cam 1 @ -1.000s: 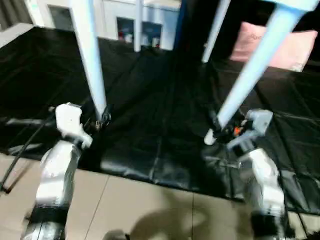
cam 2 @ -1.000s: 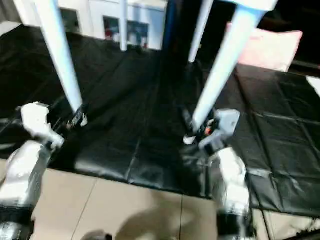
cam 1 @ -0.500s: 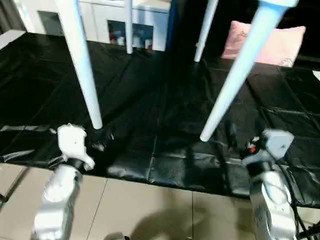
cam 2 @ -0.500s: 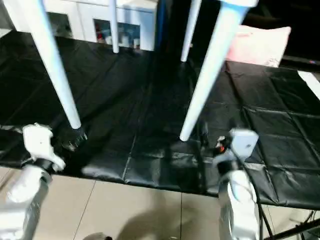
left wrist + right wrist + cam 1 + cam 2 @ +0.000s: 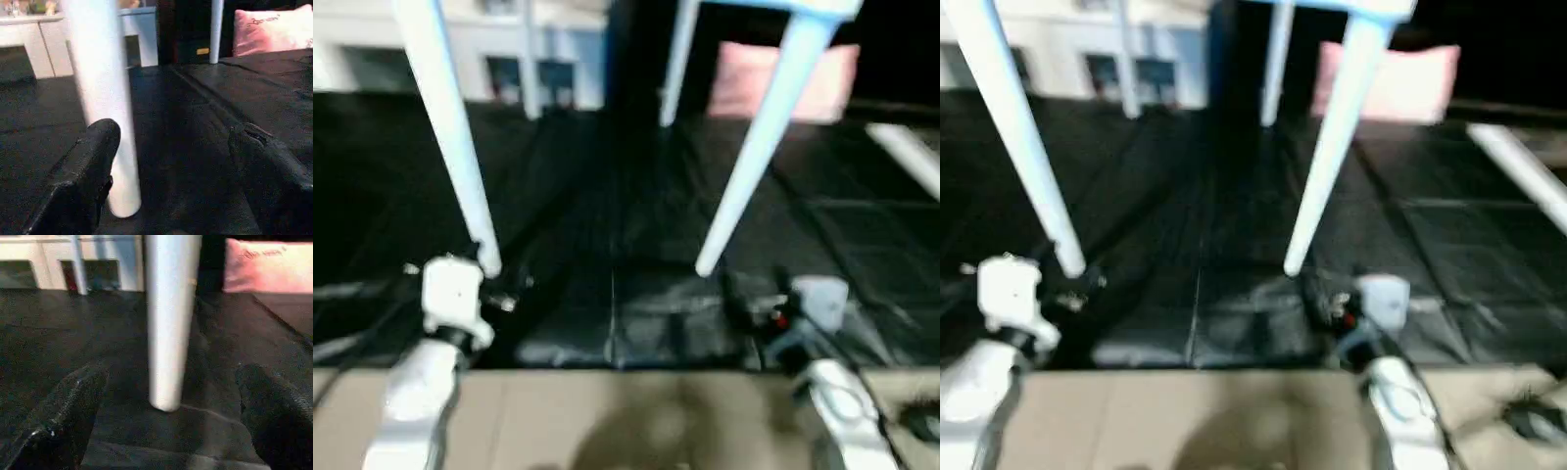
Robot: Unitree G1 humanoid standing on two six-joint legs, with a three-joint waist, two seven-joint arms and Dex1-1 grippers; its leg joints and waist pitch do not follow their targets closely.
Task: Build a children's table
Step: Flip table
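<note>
Table (image 5: 744,176) legs stand upright on the black sheet (image 5: 607,196), its top cut off above my view. I see my left pincer (image 5: 166,161) spread apart beside one leg and my right pincer (image 5: 171,421) apart before another, neither gripping; head views are blurred.

Head views smeared, motion blur throughout. Dim room; black sheet (image 5: 626,225) swallows light, faint sheen on folds. White legs (image 5: 445,127) glow bluish. Soft shadow on floor (image 5: 666,431). Wrist views sharper, nearest leg (image 5: 100,98) overexposed.
</note>
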